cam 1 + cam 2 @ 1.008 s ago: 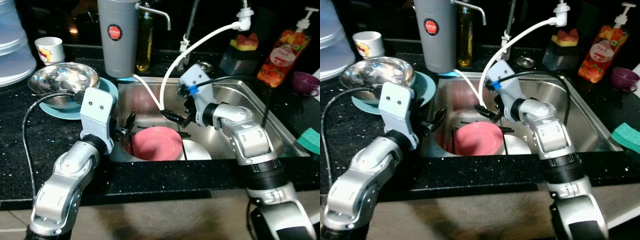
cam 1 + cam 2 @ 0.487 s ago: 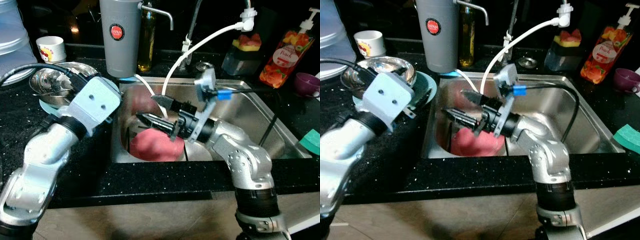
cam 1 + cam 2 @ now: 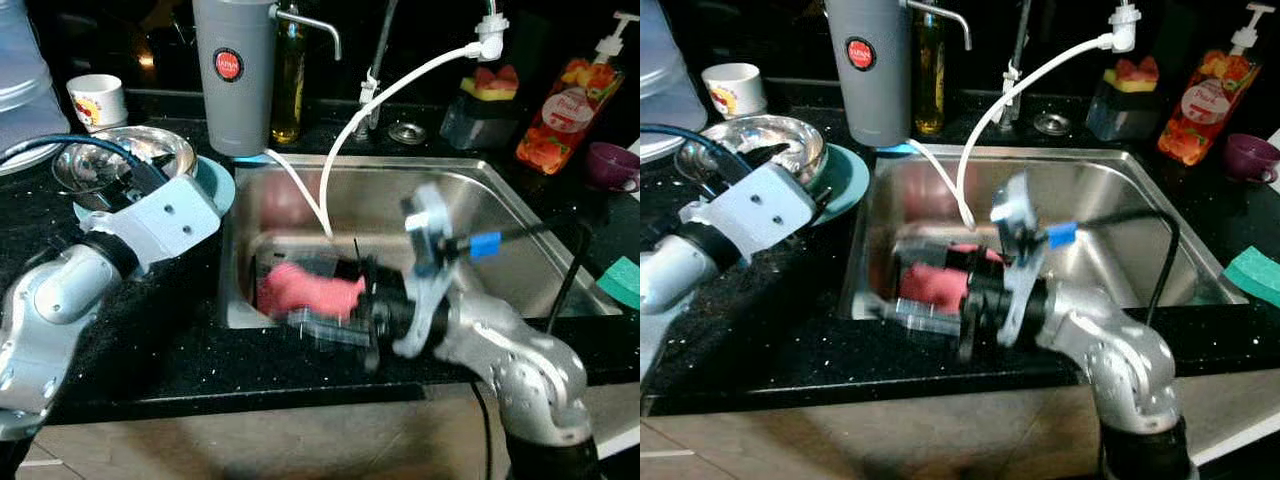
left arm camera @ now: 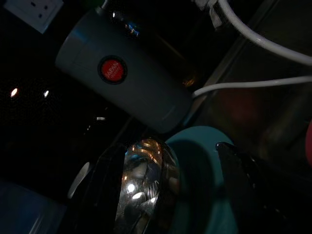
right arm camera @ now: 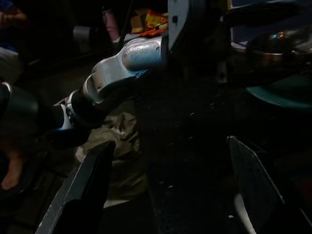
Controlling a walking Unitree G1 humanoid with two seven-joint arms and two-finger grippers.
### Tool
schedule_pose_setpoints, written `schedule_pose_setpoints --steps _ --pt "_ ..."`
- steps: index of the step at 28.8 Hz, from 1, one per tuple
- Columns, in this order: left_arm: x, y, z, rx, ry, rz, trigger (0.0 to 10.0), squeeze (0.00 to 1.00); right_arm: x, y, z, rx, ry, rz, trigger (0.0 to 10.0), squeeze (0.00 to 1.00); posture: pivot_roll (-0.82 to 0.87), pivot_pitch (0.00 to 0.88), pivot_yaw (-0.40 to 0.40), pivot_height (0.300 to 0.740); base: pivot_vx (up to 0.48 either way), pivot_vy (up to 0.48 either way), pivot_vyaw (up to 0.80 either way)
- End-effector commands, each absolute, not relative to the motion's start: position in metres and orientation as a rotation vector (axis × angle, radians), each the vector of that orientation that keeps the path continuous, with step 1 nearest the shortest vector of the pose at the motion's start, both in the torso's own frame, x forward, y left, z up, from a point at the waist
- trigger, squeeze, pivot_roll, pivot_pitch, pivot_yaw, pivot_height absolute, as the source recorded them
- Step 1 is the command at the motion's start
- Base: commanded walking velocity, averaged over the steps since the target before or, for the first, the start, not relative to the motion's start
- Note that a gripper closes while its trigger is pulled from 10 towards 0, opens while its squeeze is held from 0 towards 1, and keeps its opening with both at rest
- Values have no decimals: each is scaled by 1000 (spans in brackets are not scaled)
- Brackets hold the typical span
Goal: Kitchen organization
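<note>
A pink plate (image 3: 310,285) lies in the steel sink (image 3: 480,195). On the left counter, a steel bowl (image 3: 120,160) rests on a teal plate (image 3: 215,180). My left gripper (image 4: 168,150) is open just in front of that bowl, and the bowl (image 4: 141,185) shows between its spread fingers (image 4: 105,187). My right gripper (image 3: 320,325) is blurred by motion at the sink's front edge, in front of the pink plate. In the right wrist view its fingers (image 5: 83,190) stand wide apart with nothing between them.
A grey canister (image 3: 235,70), an oil bottle (image 3: 290,80) and a white cup (image 3: 97,100) stand at the back left. A white hose (image 3: 380,110) hangs into the sink. A soap bottle (image 3: 560,100), purple cup (image 3: 610,165) and green sponge (image 3: 625,280) are on the right.
My right gripper has pulled back from inside the sink to its front edge. My left gripper has swung from the sink's left wall up to the bowl on the counter.
</note>
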State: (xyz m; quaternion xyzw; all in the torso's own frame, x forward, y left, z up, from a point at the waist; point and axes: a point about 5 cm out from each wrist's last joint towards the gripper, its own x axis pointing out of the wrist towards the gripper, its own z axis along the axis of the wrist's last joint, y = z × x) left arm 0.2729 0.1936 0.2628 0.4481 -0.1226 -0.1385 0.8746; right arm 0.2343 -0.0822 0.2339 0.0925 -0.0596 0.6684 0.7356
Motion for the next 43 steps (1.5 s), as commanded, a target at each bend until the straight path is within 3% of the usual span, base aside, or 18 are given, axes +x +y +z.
schedule_pose_setpoints --steps 1,6,14,32,33,34,35,43 --pt "274 195 264 986 -262 -310 10000 0 238 -77 234 156 -131 1406 10000 0 105 0 -55 740 0 0 0" --pt "275 197 262 1005 -249 -326 10000 0 245 -75 234 152 -131 1338 10000 0 103 0 -58 740 0 0 0" --pt "277 206 258 1061 -214 -345 10000 0 269 -83 233 120 -121 1079 10000 0 94 0 -54 740 0 0 0" --pt "280 226 256 1103 -180 -304 10000 0 271 -92 231 72 -101 1018 10000 0 83 0 -59 740 0 0 0" --pt "280 227 256 1096 -179 -305 9412 0 271 -93 231 70 -101 1015 10000 0 83 0 -58 740 0 0 0" --pt "280 227 255 1101 -172 -310 5294 0 271 -93 231 65 -100 1011 10000 0 81 0 -58 740 0 0 0" --pt "281 228 254 1099 -168 -315 0 0 272 -94 232 60 -100 1008 10000 0 78 2 -57 740 0 0 0" --pt "283 229 251 1098 -164 -323 0 0 272 -97 234 46 -102 997 10000 0 68 5 -54 740 0 0 0"
